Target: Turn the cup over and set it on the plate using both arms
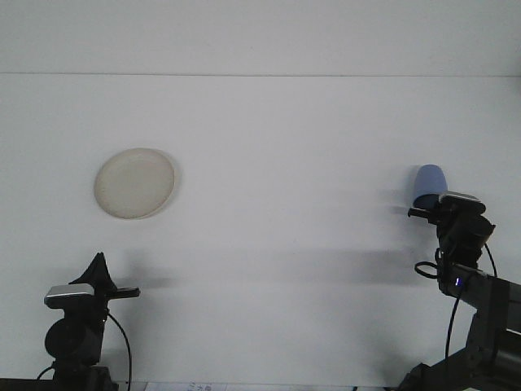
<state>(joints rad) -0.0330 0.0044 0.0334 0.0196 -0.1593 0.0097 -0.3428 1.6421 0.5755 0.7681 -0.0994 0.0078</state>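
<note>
Now | blue cup [429, 183] near upright, wider end down | right gripper [426, 205] holds it

No text, label, brand or number is showing legibly anywhere. The cup [429, 182], the plate [135, 182] and the table [293, 147] are all showing plain surfaces. At 6 o'clock, along the bottom edge, a pale strip [244, 386] is carrying faint marks, too small to read.
</note>
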